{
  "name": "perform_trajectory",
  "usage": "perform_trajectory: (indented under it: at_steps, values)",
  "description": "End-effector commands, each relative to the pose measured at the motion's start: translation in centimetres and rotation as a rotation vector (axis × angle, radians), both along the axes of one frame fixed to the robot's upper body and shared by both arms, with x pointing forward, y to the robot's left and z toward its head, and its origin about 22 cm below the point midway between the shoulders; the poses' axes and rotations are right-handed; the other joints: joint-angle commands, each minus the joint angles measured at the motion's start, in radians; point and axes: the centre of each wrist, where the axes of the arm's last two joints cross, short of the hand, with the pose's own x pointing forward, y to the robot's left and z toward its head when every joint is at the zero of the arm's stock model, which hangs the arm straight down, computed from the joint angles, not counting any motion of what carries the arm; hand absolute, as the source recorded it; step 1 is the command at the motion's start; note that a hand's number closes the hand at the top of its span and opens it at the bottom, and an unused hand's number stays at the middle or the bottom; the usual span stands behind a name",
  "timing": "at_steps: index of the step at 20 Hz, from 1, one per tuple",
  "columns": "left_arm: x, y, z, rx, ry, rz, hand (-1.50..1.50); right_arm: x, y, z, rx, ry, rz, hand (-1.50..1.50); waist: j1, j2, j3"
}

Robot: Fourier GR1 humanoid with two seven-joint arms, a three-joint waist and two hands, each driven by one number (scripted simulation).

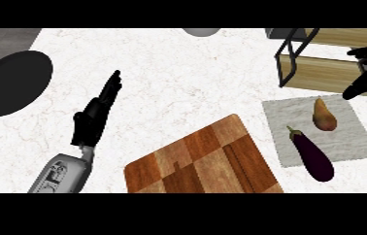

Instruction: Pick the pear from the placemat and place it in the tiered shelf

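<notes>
We see the tan, teardrop-shaped pear (324, 114) lying on the pale grey cloth placemat (283, 113) at the right of the frame, just above a glossy dark purple eggplant (312, 154) whose lower end overhangs the mat's edge. The black-framed tiered shelf with wooden boards (323, 69) stands in the upper right corner, just above the placemat. The black right hand (357, 87) shows only partly at the right edge, in front of the shelf and above the pear; we cannot tell how its fingers are set. The black left hand (97, 116), at centre left, rests with fingers straight and together, holding nothing.

We judge the pick as not yet begun, since the pear sits untouched. The main risk we expect lies in the crowding: pear and eggplant lie close, so a descent placed slightly low could nudge or catch the eggplant instead. The pear's tapered, rounded form could also roll aside under contact. The shelf's black frame stands near the carry path and could be struck.

The counter is white, faintly veined stone (186, 78). It also carries a checkered wooden cutting board (203, 162) at bottom centre and a dark round pan (22, 81) at the left edge.
</notes>
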Motion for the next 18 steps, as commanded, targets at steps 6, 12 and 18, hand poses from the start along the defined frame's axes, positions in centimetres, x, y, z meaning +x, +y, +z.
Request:
perform_trajectory:
  at_steps: [6,12,18]
  values:
    - [0.2,-0.1,0.5,0.006,0.014,0.002,0.00,0.2,1.3,-1.2,0.001,-0.015,0.003,-1.50,0.002,0.000,-0.001]
    - [-0.6,1.5,0.1,0.003,0.007,0.008,0.00,0.9,2.1,-2.0,-0.009,0.010,0.009,-1.50,0.008,0.002,-0.001]
    - [-0.3,0.0,0.0,0.004,0.004,-0.006,0.00,0.5,1.5,-2.3,-0.024,0.043,-0.004,-1.50,0.004,0.001,-0.001]
